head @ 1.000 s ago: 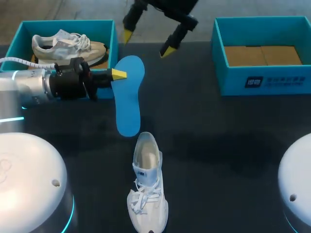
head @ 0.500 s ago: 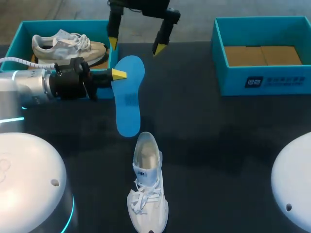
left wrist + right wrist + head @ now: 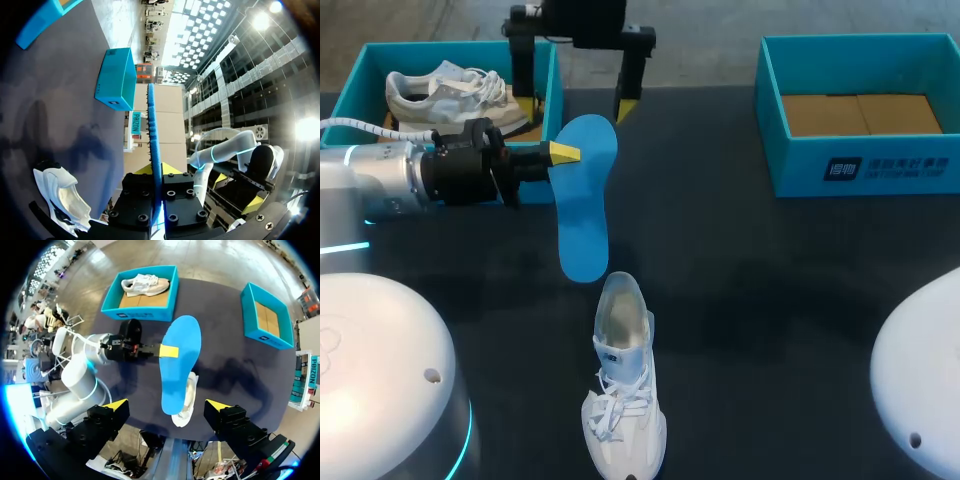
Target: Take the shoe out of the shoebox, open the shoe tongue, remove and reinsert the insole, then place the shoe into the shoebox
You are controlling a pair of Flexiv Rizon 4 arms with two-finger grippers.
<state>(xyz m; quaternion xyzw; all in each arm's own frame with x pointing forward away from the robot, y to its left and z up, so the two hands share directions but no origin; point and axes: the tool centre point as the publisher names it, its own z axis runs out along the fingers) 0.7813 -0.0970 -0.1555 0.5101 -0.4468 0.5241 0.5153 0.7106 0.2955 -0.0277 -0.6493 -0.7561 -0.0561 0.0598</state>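
Your left gripper (image 3: pixel 563 153) is clamped on the blue insole (image 3: pixel 585 210), held above the table (image 3: pixel 770 290). Your right gripper (image 3: pixel 575 106) hangs beyond it, fingers apart. The white shoe (image 3: pixel 623 385) stands on the table near the insole's free end.

A dark, matte table (image 3: pixel 790 300) fills most of the head view, with soft shadows lying across its top (faint, blurred at the edges). Past its far edge runs a grey concrete floor (image 3: pixel 720 25), pale and scuffed. The left wrist view shows a gridded ceiling (image 3: pixel 197 30) of bright panels and glaring round lamps (image 3: pixel 260 20).
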